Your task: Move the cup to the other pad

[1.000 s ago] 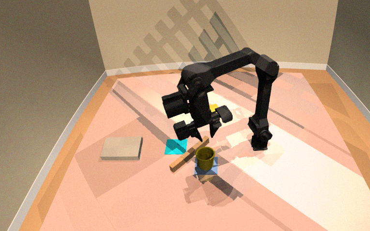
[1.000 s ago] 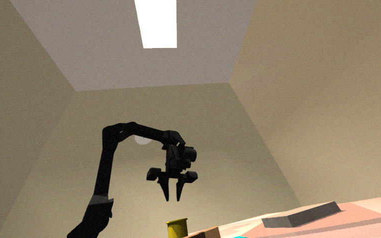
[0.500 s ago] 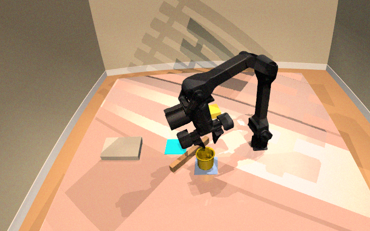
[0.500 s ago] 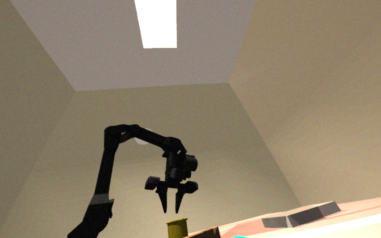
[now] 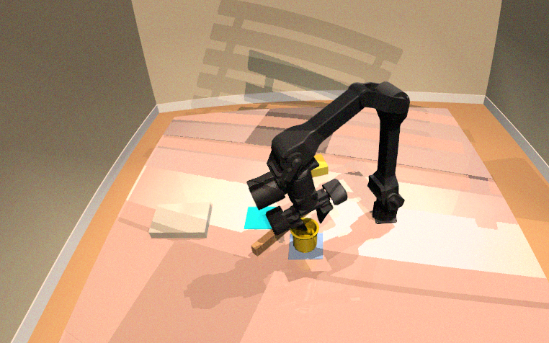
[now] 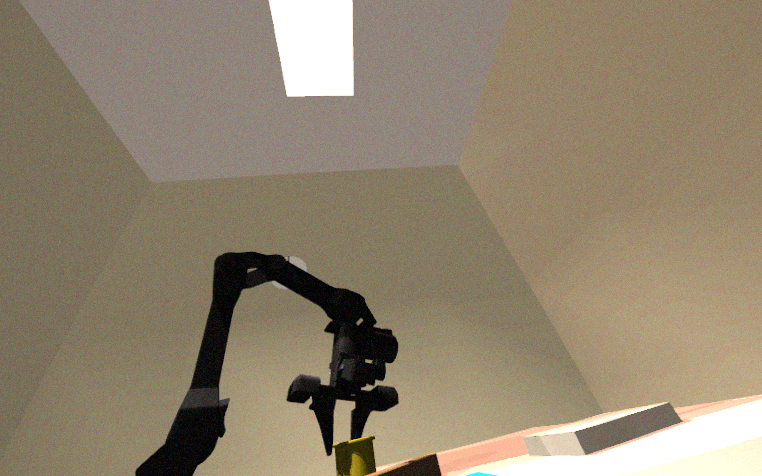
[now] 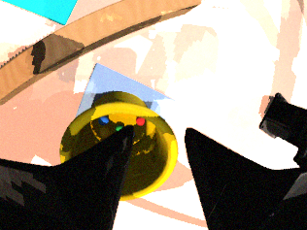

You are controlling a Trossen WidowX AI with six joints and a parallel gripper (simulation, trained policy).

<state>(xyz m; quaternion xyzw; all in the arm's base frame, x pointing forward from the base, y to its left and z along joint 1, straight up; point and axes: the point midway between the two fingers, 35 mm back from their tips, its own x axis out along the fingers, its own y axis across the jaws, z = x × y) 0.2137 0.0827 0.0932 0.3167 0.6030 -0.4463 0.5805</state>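
The yellow cup stands upright on the blue pad. Inside it the wrist view shows a blue marble, a red marble and part of a green marble. The cyan pad has no cup on it. My gripper is partly open with nothing held. In the wrist view one fingertip is over the cup's mouth and the other is beyond its rim, to the right. Whether a finger touches the cup cannot be told.
A wooden bar lies between the two pads. A pale flat block lies to the left in the top view. A yellow block is partly hidden behind the arm.
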